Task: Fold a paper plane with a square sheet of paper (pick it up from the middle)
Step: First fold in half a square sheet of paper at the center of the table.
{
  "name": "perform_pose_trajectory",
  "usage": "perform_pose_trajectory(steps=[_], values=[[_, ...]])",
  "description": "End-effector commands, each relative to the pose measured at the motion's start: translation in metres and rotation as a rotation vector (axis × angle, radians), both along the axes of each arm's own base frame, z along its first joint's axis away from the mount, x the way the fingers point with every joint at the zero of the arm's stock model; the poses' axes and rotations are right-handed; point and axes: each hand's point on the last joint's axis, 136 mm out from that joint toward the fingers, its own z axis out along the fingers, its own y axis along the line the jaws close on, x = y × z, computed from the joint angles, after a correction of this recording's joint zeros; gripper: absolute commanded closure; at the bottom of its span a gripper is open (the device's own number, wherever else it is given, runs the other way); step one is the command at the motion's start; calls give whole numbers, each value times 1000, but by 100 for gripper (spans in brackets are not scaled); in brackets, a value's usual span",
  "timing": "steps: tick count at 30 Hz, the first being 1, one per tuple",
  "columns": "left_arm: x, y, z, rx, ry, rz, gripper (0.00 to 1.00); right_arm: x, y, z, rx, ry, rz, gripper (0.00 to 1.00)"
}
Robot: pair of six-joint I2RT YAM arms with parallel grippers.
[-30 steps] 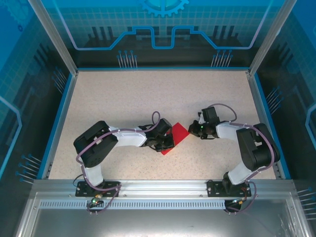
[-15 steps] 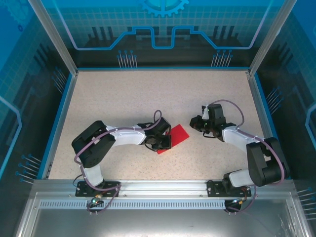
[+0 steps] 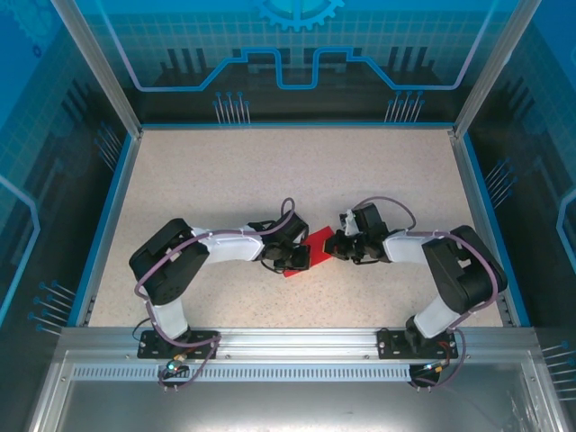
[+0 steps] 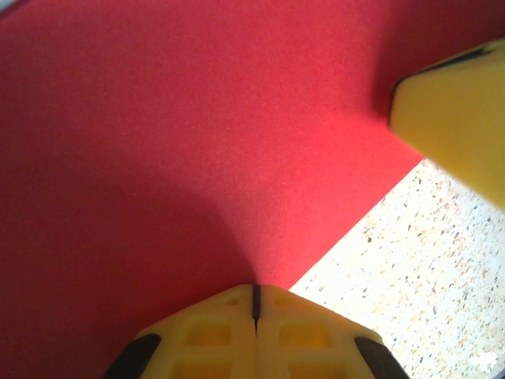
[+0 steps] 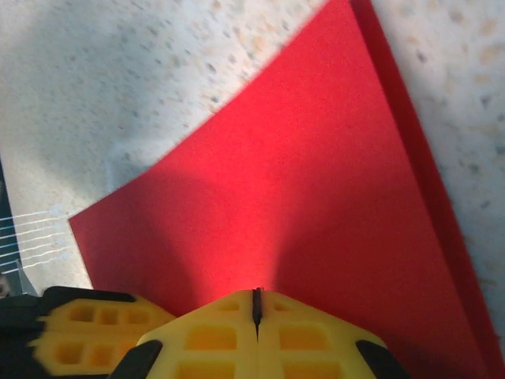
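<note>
Top external: blue-walled speckled table (image 3: pixel 225 171); left pincer (image 3: pixel 301 261), right pincer (image 3: pixel 335 245) closed, seemingly on paper (image 3: pixel 318 240).

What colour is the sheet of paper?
The paper is plain bright red; clearest from right wrist.

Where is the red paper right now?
In the top view, the red paper lies on the speckled table near its middle, with the left gripper at its left side and the right gripper at its right.
</note>
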Motion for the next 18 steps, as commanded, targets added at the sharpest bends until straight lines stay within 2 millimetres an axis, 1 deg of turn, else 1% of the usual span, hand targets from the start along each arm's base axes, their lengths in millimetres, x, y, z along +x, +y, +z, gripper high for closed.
perform_pose_trajectory(steps=[1, 3, 6, 9, 12, 14, 16, 18], values=[[4, 7, 6, 1, 6, 54, 100, -12, 0, -13, 4, 47, 0, 96], [9, -4, 19, -51, -8, 63, 100, -16, -3, -20, -1, 66, -15, 96], [16, -26, 43, -157, -38, 99, 100, -25, -11, -28, -22, 98, -54, 96], [20, -44, 54, -236, -47, 157, 100, -33, -18, -34, -40, 116, -103, 96], [22, -56, 46, -265, -37, 249, 100, -37, -22, -36, -57, 118, -140, 96], [24, -58, 38, -267, -39, 320, 100, -36, -23, -36, -60, 115, -155, 95], [26, -56, 30, -264, -53, 386, 100, -37, -24, -37, -63, 122, -165, 95], [28, -51, 28, -250, -91, 446, 100, -38, -25, -38, -63, 125, -169, 96]])
